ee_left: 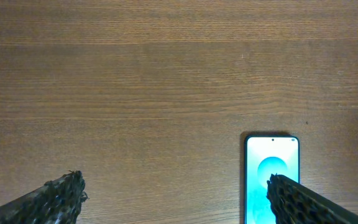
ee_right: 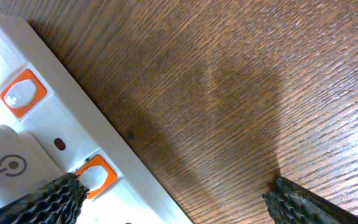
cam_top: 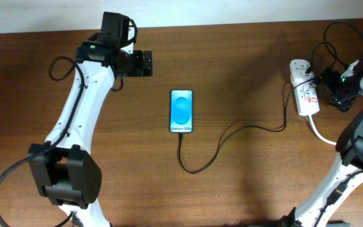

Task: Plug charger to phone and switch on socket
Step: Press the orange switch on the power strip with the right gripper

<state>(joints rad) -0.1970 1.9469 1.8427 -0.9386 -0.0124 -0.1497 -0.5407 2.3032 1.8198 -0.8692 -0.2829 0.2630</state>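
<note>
The phone [cam_top: 181,111] lies in the middle of the table, blue screen up, white text strip at its near end. The thin black charger cable [cam_top: 219,146] runs from the phone's near end in a loop to the white socket strip [cam_top: 304,94] at the right; its plug sits in the strip. My left gripper [cam_top: 145,63] is open and empty, left of and beyond the phone [ee_left: 272,177]. My right gripper [cam_top: 342,101] is open beside the socket [ee_right: 61,118]; one finger rests at an orange-framed switch [ee_right: 95,175].
The thick white cord [cam_top: 323,135] leaves the socket's near end toward the right arm. A white adapter with a power symbol [ee_right: 8,165] sits on the strip. Black arm cables loop at the far right [cam_top: 333,38].
</note>
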